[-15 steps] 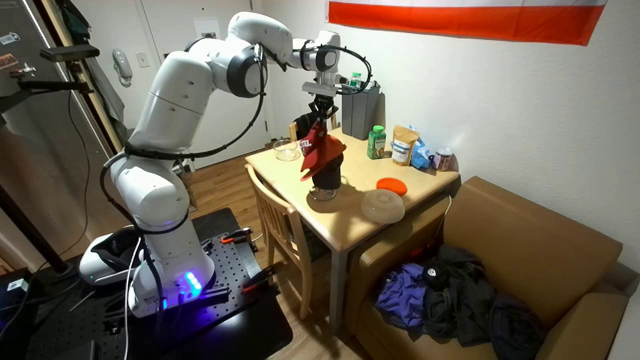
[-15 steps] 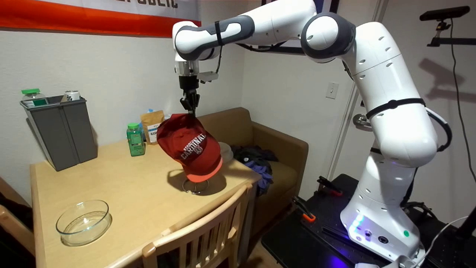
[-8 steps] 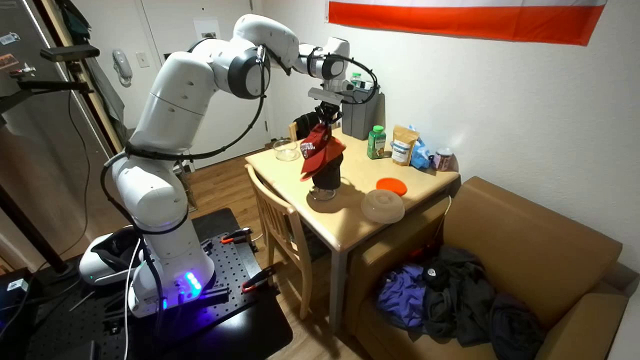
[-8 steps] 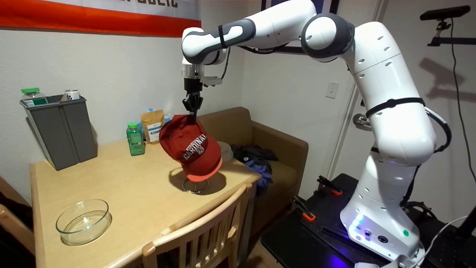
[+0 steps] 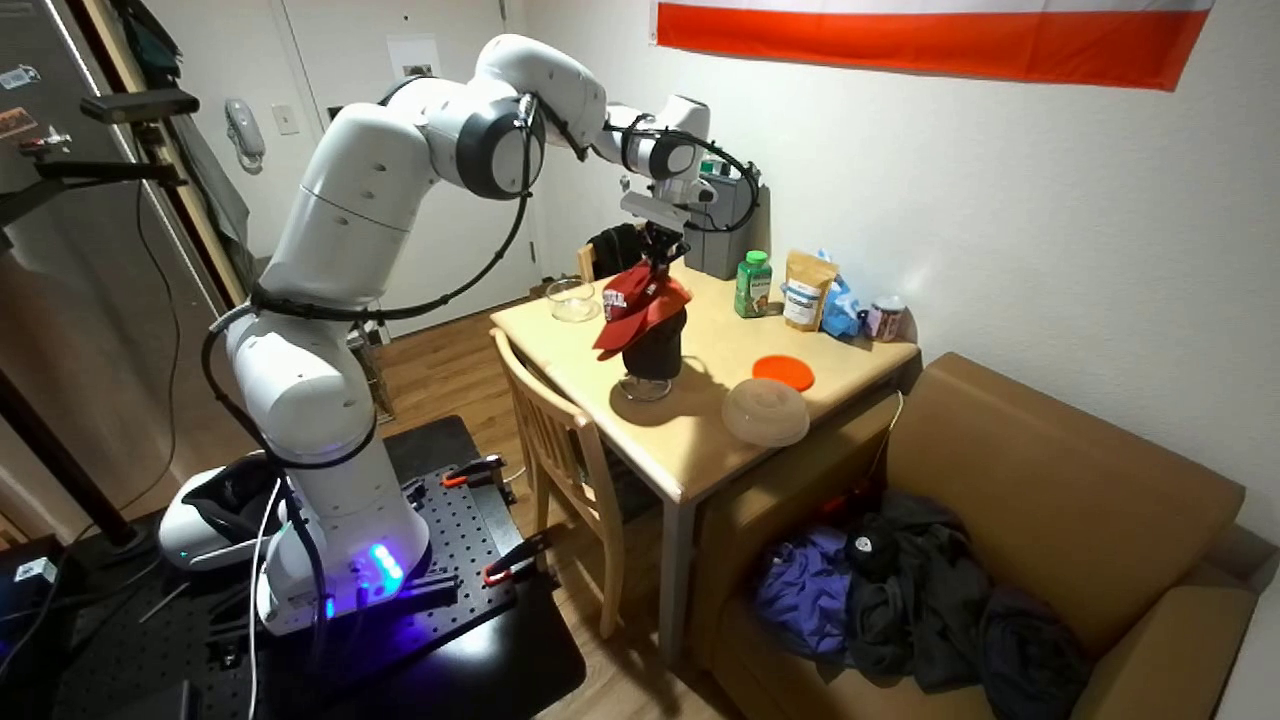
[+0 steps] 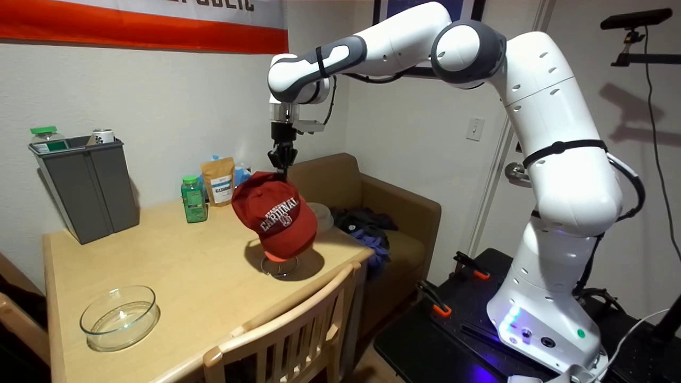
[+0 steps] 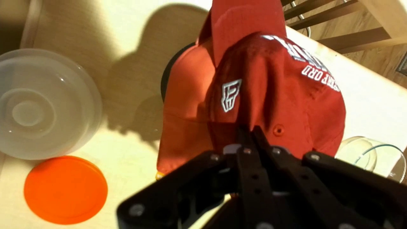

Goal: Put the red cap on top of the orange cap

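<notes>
My gripper [image 5: 655, 262] points down above the table and is shut on the top fabric of the red cap. It also shows in an exterior view [image 6: 283, 173] and in the wrist view [image 7: 249, 129]. The red cap [image 7: 279, 92] hangs tilted, brim down, and shows in both exterior views [image 5: 628, 298] [image 6: 276, 215]. The orange cap [image 7: 187, 124] sits on a dark stand [image 5: 655, 352]. The red cap overlaps the orange cap [image 5: 672, 303] on one side; I cannot tell whether they touch. In an exterior view the red cap hides the orange cap.
The wooden table [image 6: 186, 266] holds a glass bowl [image 6: 119, 319], an orange lid [image 7: 65, 190], a translucent bowl [image 7: 44, 105], a green bottle [image 5: 753, 285], a pouch [image 5: 806, 290] and a grey bin [image 6: 88, 186]. A chair [image 6: 287, 324] stands at the table's edge. A sofa [image 5: 1050, 500] adjoins it.
My gripper has moved down and rightward in both exterior views. The red cap has come lower with it and its crown has shifted over toward the orange cap. The stand has not moved.
</notes>
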Robot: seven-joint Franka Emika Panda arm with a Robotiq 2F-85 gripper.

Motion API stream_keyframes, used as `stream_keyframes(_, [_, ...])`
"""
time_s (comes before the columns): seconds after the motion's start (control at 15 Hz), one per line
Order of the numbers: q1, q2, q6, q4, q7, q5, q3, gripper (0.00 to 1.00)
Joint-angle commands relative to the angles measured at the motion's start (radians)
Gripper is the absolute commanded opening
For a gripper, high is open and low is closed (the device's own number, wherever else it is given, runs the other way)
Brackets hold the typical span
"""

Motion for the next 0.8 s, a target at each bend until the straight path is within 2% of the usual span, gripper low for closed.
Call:
stream_keyframes(0.0, [-0.004, -0.015, 0.019, -0.049, 0.011, 0.026, -0.016, 0.01])
stream_keyframes(0.73, [-0.018, -0.011, 0.015, -0.079, 0.015, 0.045, -0.028, 0.02])
